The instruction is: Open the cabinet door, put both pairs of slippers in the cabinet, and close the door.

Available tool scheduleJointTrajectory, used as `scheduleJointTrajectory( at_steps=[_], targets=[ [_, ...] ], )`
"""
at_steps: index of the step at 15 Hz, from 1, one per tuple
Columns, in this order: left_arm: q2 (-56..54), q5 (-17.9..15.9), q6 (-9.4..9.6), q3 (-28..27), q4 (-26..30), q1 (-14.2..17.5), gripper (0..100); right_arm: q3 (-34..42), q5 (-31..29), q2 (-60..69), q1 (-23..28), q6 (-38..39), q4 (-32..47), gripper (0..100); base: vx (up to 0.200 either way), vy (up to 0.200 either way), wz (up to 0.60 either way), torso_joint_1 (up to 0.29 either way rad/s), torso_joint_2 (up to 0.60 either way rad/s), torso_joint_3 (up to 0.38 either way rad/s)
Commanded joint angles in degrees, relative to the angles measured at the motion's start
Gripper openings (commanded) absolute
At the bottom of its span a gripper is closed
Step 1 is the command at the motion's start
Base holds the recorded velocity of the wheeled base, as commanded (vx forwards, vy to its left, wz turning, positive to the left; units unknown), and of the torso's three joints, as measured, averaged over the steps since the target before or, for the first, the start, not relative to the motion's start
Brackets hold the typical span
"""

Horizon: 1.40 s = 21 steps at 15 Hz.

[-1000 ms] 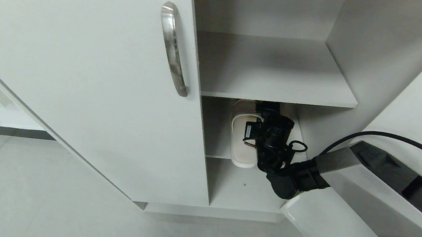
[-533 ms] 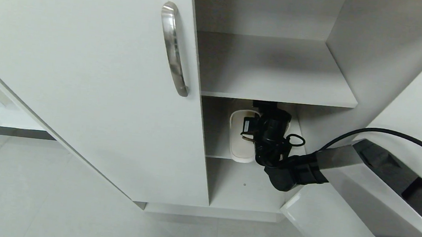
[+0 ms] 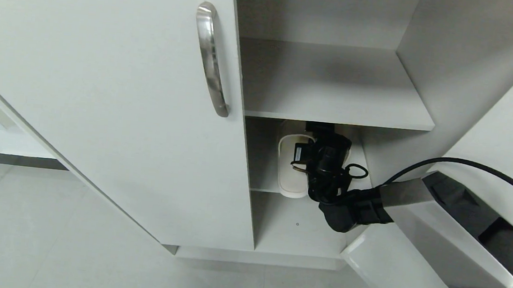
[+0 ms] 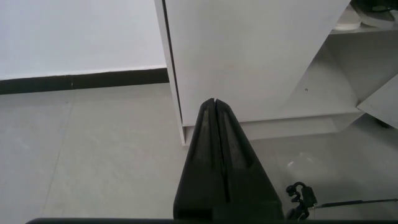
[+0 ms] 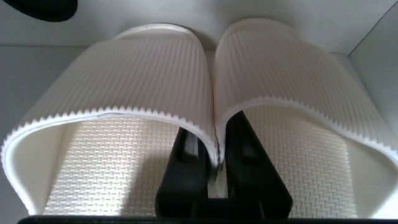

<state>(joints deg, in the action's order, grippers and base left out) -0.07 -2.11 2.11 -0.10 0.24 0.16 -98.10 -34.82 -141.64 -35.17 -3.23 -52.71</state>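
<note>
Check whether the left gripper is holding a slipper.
No, the left gripper is shut on nothing, out over the floor.

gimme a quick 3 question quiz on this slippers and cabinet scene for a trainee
1. True or false: the right gripper is shut on the slippers, pinching their two inner walls together.
2. Which cabinet space are the slippers in? A the bottom shelf; B the middle shelf; C the upper shelf.
3. Fill in: the left gripper, fingers together, hangs above the ____.
Key: 1 true; 2 B; 3 floor.
</note>
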Motion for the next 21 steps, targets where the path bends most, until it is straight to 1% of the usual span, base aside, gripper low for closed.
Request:
scheduleJointTrajectory(
  at_steps=[1,2,3,5,7,8,12,15,17,18,21],
  targets=[
    [0.1,0.0,0.0,0.0,0.0,0.0,0,0.1,0.0,0.0,0.0,0.0,0.0,0,0.0,0.0,0.0,0.0,0.0,0.0],
    [0.1,0.0,0.0,0.0,0.0,0.0,0,0.2,0.0,0.1,-0.1,0.0,0.0,0,0.0,0.0,0.0,0.0,0.0,0.0],
    [0.1,0.0,0.0,0.0,0.0,0.0,0,0.5,-0.1,0.1,-0.1,0.0,-0.1,100,0.0,0.0,0.0,0.0,0.0,0.0],
    [0.1,0.0,0.0,0.0,0.0,0.0,0,2.4,-0.1,1.0,-0.2,0.0,-0.2,100,0.0,0.0,0.0,0.0,0.0,0.0],
    [0.1,0.0,0.0,0.0,0.0,0.0,0,7.2,-0.1,3.4,-1.0,0.0,-1.2,100,0.0,0.0,0.0,0.0,0.0,0.0],
    [0.1,0.0,0.0,0.0,0.0,0.0,0,7.4,-0.2,3.5,-1.0,0.1,-1.3,100,0.0,0.0,0.0,0.0,0.0,0.0],
    [0.1,0.0,0.0,0.0,0.0,0.0,0,20.4,-0.5,10.3,-3.4,0.0,-9.0,100,0.0,0.0,0.0,0.0,0.0,0.0],
    [0.1,0.0,0.0,0.0,0.0,0.0,0,32.8,-0.5,15.5,-5.4,0.1,-15.1,100,0.0,0.0,0.0,0.0,0.0,0.0],
    [0.1,0.0,0.0,0.0,0.0,0.0,0,39.7,-0.5,18.6,-6.8,0.1,-19.2,100,0.0,0.0,0.0,0.0,0.0,0.0],
    [0.1,0.0,0.0,0.0,0.0,0.0,0,42.7,-0.5,20.4,-7.8,0.1,-20.9,100,0.0,0.0,0.0,0.0,0.0,0.0],
    [0.1,0.0,0.0,0.0,0.0,0.0,0,47.1,-0.6,23.3,-10.5,0.1,-21.4,100,0.0,0.0,0.0,0.0,0.0,0.0]
  ],
)
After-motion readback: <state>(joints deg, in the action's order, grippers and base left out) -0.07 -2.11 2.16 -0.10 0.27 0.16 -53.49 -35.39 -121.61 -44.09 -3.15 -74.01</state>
